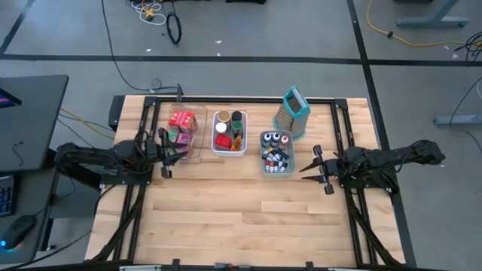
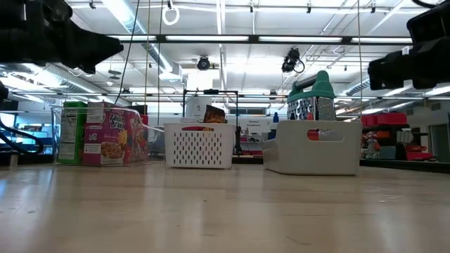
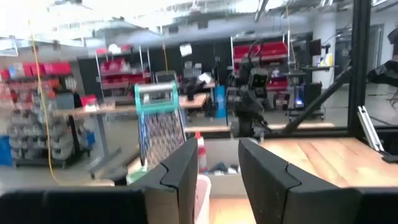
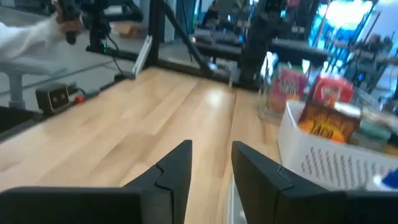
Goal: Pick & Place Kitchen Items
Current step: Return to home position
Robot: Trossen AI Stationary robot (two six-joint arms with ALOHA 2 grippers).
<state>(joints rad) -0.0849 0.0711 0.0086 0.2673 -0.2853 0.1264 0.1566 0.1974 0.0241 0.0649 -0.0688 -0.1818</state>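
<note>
The kitchen items sit in three bins at the far middle of the table. Red, pink and green packets (image 1: 182,125) fill the clear bin (image 1: 197,143). Small round jars (image 1: 228,128) lie in the white bin (image 1: 228,150). Tiny bottles (image 1: 276,150) fill the grey bin (image 1: 277,173). My left gripper (image 1: 179,150) hovers open over the near left part of the clear bin, and its two fingers stand apart in its wrist view (image 3: 217,171). My right gripper (image 1: 307,170) hovers open just right of the grey bin, also with a gap between its fingers (image 4: 211,168). Neither touches anything.
The tall metal grater with a teal top (image 1: 294,113) stands behind the grey bin, near the far edge. A black frame (image 1: 241,98) runs along the far edge and down both sides. Bare wood (image 1: 241,218) takes up the near half of the table.
</note>
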